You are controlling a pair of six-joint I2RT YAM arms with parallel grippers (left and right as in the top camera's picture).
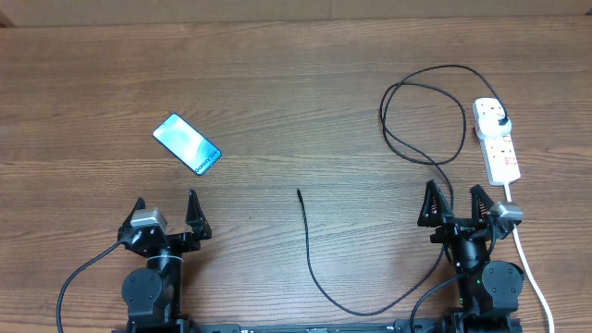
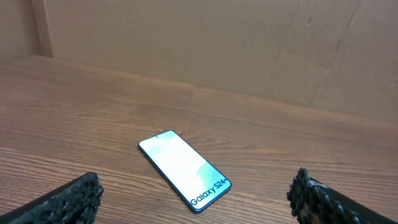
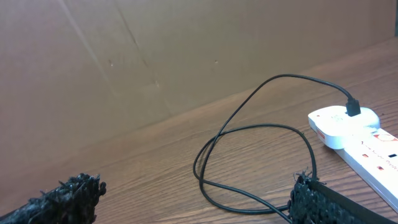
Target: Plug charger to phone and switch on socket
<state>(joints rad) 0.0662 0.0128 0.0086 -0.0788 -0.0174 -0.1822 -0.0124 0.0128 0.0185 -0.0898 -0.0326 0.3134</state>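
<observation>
The wood-grain brown desk (image 1: 296, 83) ran back to a plain brown cardboard wall (image 2: 217, 43), which all three cameras caught. The slim smartphone with a pale teal screen (image 1: 187, 144) lay flat and askew on the desk. Its near end read "Galaxy S24+" in the left wrist view; from overhead that text was small but readable. Far to the phone's right lay the white multi-outlet power strip (image 1: 497, 141). The thin black charger cable (image 1: 306, 229) was plugged into its far end, looped beside it, and ended in a loose tip between phone and strip, touching neither. Red printing on the strip was illegible. The left tool (image 1: 166, 205), just nearer than the phone, and the right tool (image 1: 453, 199), far to the phone's right, both stood with fingers spread, holding nothing.
</observation>
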